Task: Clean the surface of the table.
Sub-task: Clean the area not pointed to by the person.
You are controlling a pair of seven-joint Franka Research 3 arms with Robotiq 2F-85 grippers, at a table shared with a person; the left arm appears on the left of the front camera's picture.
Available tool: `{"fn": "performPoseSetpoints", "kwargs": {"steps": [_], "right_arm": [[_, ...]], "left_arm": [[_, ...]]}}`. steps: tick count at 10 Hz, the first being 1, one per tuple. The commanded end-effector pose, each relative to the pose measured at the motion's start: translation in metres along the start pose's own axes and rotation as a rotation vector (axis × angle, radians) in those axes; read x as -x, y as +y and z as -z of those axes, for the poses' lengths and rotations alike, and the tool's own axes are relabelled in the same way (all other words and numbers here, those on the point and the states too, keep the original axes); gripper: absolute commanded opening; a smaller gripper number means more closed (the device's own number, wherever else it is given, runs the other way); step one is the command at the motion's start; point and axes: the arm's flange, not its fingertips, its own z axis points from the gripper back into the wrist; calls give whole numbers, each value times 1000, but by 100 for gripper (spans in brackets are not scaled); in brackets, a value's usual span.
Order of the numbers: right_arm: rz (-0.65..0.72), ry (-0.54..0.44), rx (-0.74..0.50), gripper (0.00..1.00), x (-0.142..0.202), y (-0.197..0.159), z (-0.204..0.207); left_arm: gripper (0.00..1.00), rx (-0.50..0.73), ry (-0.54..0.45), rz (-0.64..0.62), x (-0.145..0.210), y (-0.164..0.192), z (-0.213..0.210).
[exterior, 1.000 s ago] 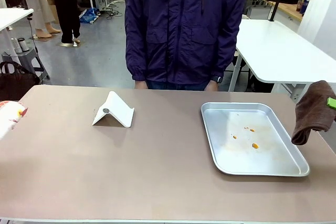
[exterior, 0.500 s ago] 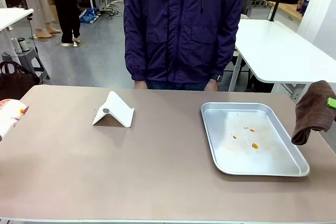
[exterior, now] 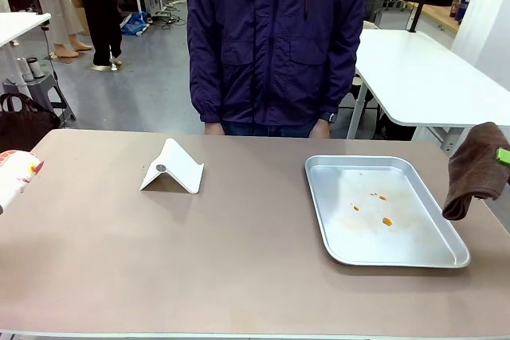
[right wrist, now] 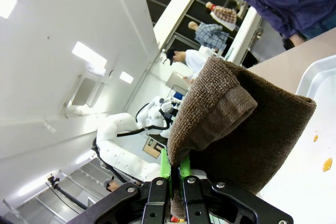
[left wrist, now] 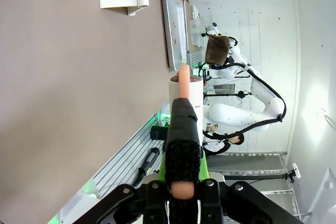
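The counter (exterior: 239, 264) spreads wide and beige-brown before me, its bare top running from my near edge to the person (exterior: 279, 37) in a dark purple jacket at 12 o'clock. At about 10 o'clock from its middle stands a white folded stand (exterior: 172, 168). At about 3 o'clock lies a shiny metal tray (exterior: 402, 246) with a few orange spots (exterior: 386, 220) on its floor. My right jaws are clamped on a brown cloth (exterior: 474, 169), which hangs in the air at the counter's 3 o'clock edge, just beside the tray's right rim. In my right wrist view it bunches over the green pads (right wrist: 164, 165). My left jaws are closed around a white bottle (exterior: 16, 174) with red print, held at the counter's 9 o'clock edge.
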Motion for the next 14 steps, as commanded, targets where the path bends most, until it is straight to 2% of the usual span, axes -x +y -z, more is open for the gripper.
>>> {"fn": "performPoseSetpoints", "kwargs": {"steps": [1,4,5,6,8,10,11,13,14], "right_arm": [[19,3,-13,0,-1,6,1],[19,3,-13,0,-1,6,1],[0,0,0,7,0,0,0],[-25,63,73,7,-1,8,11],[-41,250,275,7,-13,21,41],[-1,388,446,7,-31,29,66],[33,428,548,7,-42,30,81],[56,481,647,7,-67,28,105],[69,505,667,0,-77,23,111]], "left_arm": [[22,14,-15,0,-3,-4,-1],[22,14,-15,0,-3,-4,-1],[22,14,-15,0,-3,-4,-1],[22,14,-15,0,-3,-4,-1],[22,14,-15,0,-3,-4,-1],[22,14,-15,0,-3,-4,-1],[22,14,-15,0,-3,-4,-1],[22,14,-15,0,-3,-4,-1],[22,14,-15,0,-3,-4,-1]]}}
